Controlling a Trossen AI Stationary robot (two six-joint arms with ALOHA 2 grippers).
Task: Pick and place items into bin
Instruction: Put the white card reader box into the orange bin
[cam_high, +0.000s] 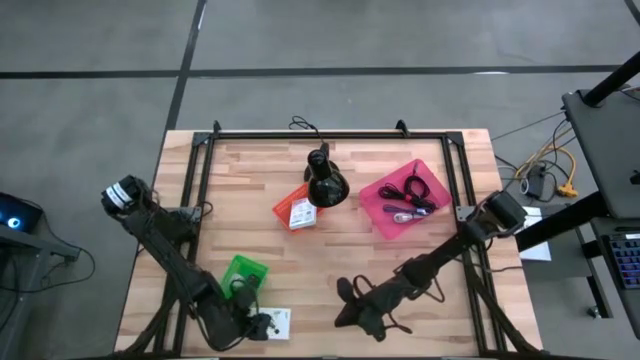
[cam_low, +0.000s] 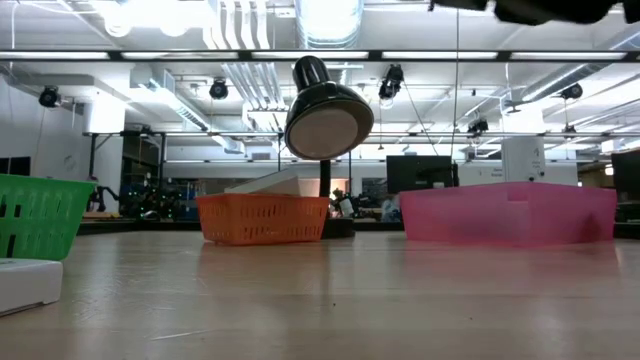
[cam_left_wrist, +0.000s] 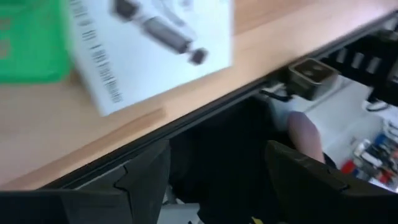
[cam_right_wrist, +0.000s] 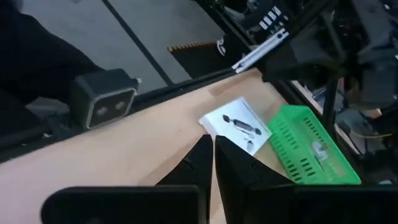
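Observation:
A white card with black print (cam_high: 281, 322) lies flat at the table's near edge, beside a green basket (cam_high: 243, 275); both show in the left wrist view, card (cam_left_wrist: 149, 43) and basket (cam_left_wrist: 31, 43). My left gripper (cam_high: 264, 326) is open and empty, low at the near edge next to the card, its fingers (cam_left_wrist: 146, 180) inside the table's rim. My right gripper (cam_high: 352, 300) is shut and empty over the near middle of the table, and it looks toward the card (cam_right_wrist: 236, 127). Black coiled cables (cam_high: 412, 190) lie in the pink bin (cam_high: 376, 190).
An orange basket (cam_high: 290, 212) holding a white card stands mid-table, next to the black cone-shaped stand (cam_high: 322, 180). A black frame (cam_high: 200, 170) runs along the table's edges. There is bare wood between the green basket and my right gripper. In the low view the baskets stand in a row (cam_low: 262, 218).

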